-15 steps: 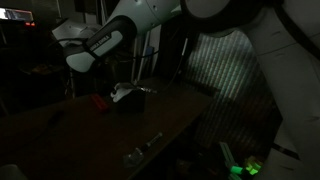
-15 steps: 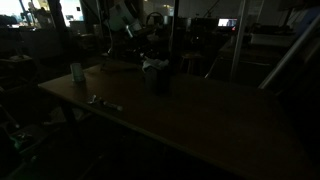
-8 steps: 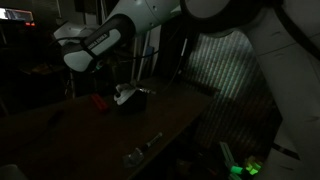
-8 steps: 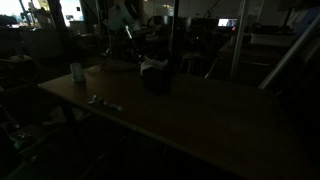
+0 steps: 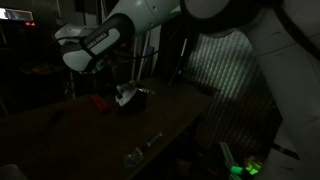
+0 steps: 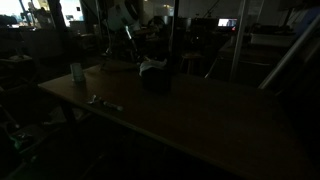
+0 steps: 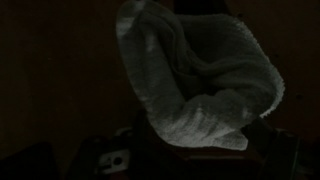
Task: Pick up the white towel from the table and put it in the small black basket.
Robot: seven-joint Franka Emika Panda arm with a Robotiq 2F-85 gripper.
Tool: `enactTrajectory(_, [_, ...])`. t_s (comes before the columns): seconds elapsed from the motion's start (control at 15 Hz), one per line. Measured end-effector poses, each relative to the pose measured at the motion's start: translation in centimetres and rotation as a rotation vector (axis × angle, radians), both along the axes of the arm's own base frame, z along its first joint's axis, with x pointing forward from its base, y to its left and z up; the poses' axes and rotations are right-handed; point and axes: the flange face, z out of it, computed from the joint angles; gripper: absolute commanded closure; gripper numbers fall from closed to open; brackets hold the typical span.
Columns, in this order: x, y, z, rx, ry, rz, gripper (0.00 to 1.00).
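The scene is very dark. The white towel (image 5: 123, 94) (image 6: 152, 66) lies bunched on top of the small black basket (image 5: 133, 101) (image 6: 155, 79), which stands on the brown table (image 5: 70, 135) (image 6: 200, 115). In the wrist view the towel (image 7: 195, 80) fills the middle, folded over itself, with the basket lost in shadow under it. My gripper (image 5: 116, 76) hangs a little above the towel at the end of the white arm. Its fingers are too dark to make out, and nothing hangs from it.
A small red object (image 5: 100, 101) lies beside the basket. A pale cup (image 6: 77, 72) stands near one end of the table, and a small metal piece (image 5: 140, 150) (image 6: 100, 101) lies near the front edge. Dim furniture and poles crowd the background.
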Motion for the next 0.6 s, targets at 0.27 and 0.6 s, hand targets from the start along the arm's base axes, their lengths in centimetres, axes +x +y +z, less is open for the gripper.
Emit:
enactTrajectory(0.27, [-0.09, -0.06, -0.02, -0.002, 0.007, -0.005, 0.1])
enactTrajectory(0.6, [-0.1, -0.09, 0.05, -0.004, 0.009, -0.007, 0.0])
